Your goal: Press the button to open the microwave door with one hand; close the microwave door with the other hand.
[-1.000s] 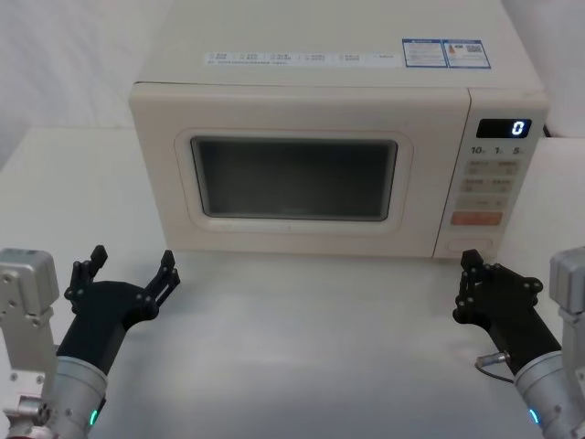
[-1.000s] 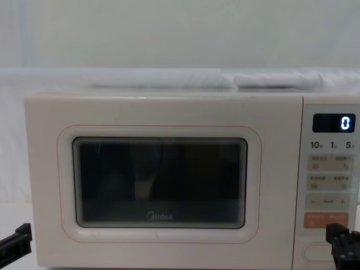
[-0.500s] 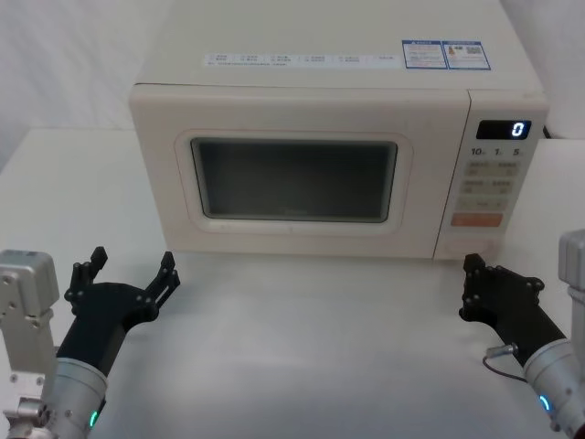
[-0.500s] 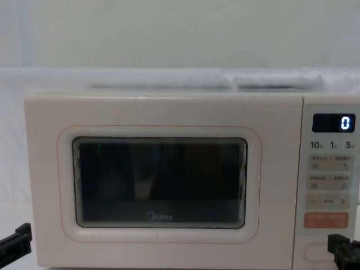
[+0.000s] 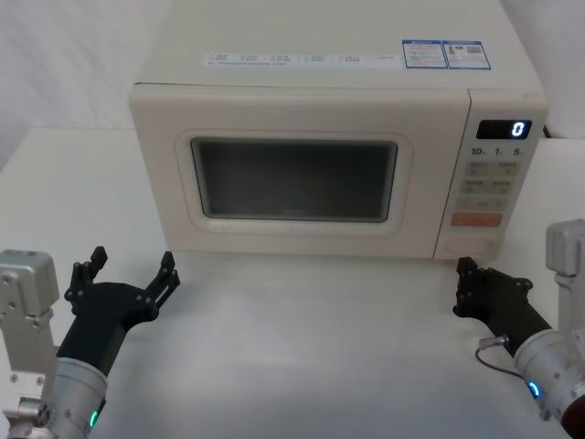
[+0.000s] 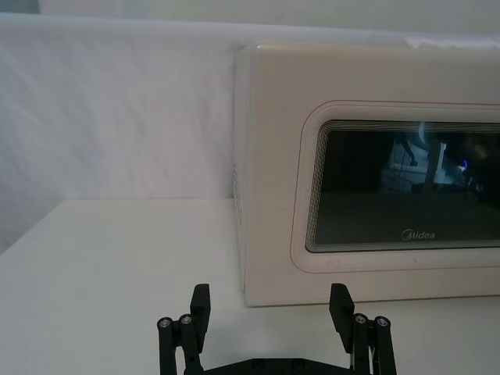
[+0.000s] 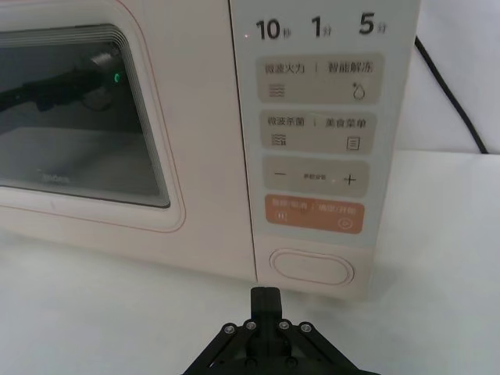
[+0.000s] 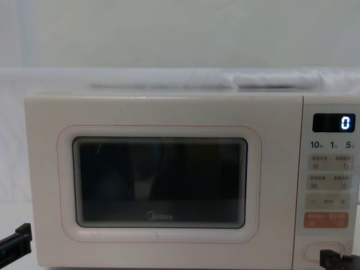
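Note:
The cream microwave [image 5: 320, 64] stands at the back of the white table, its display [image 5: 504, 129] reading "0". The microwave door [image 5: 292, 178] with its dark window is closed. The oval cream button [image 7: 311, 267] sits at the bottom of the control panel, under the orange key [image 7: 314, 214]. My right gripper [image 5: 464, 283] is shut and low over the table, its tip [image 7: 266, 298] just in front of and slightly below the button [image 8: 323, 251], not touching it. My left gripper [image 5: 128, 273] rests open near the door's left corner, with nothing between its fingers [image 6: 199, 301].
A black power cord [image 7: 449, 90] runs behind the microwave on the right. White table [image 5: 302, 347] stretches between the two arms in front of the door. A white cloth backdrop [image 6: 117, 109] hangs behind.
My right gripper has dropped lower and edged in toward the bottom of the control panel. The left arm and the door have not moved.

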`<state>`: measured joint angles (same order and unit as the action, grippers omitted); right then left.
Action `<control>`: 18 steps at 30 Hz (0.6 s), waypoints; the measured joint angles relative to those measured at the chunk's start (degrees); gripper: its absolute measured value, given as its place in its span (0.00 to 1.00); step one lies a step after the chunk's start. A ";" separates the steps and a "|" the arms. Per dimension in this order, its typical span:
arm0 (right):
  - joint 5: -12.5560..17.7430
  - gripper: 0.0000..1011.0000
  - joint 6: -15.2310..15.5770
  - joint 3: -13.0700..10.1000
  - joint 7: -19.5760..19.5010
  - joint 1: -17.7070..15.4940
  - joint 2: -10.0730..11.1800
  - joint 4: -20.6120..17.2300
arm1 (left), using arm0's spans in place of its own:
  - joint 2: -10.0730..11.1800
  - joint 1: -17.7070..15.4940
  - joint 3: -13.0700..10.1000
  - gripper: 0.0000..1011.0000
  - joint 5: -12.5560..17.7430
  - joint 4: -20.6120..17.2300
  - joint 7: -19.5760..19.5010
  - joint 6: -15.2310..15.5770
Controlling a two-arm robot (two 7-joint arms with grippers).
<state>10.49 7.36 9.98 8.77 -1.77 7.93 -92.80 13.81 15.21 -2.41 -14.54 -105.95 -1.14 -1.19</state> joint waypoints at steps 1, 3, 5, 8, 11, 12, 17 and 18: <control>0.02 0.00 -0.01 0.03 0.00 0.20 -0.05 0.29 | 0.00 0.00 0.00 0.99 0.00 0.00 0.00 0.00; 0.03 0.00 -0.06 0.08 0.00 0.52 -0.15 0.87 | 0.00 0.00 0.00 0.99 0.00 0.00 0.00 0.00; -0.01 0.00 -0.36 0.25 -0.04 1.06 -0.32 1.70 | 0.00 0.00 0.00 0.99 0.00 0.00 0.00 0.00; -0.28 0.00 -0.88 0.39 -0.21 1.55 -0.45 2.50 | 0.00 0.00 0.00 0.99 0.00 0.00 0.00 0.00; -0.96 0.00 -1.85 0.51 -0.65 2.47 -0.78 3.96 | 0.00 0.00 0.00 0.99 0.00 0.00 0.00 0.00; -1.06 0.00 -2.00 0.50 -0.75 2.61 -0.83 4.19 | 0.00 0.00 0.00 0.99 0.00 0.00 0.00 0.00; -1.62 0.00 -2.69 0.45 -1.12 3.22 -1.15 5.15 | 0.00 0.00 0.00 0.99 0.00 0.00 0.00 0.00; -1.77 0.00 -2.84 0.43 -1.21 3.36 -1.27 5.40 | 0.00 0.00 0.00 0.99 0.00 0.00 0.00 0.00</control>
<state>8.71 4.52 10.42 7.56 1.59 6.66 -87.40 13.81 15.21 -2.41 -14.54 -105.95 -1.14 -1.19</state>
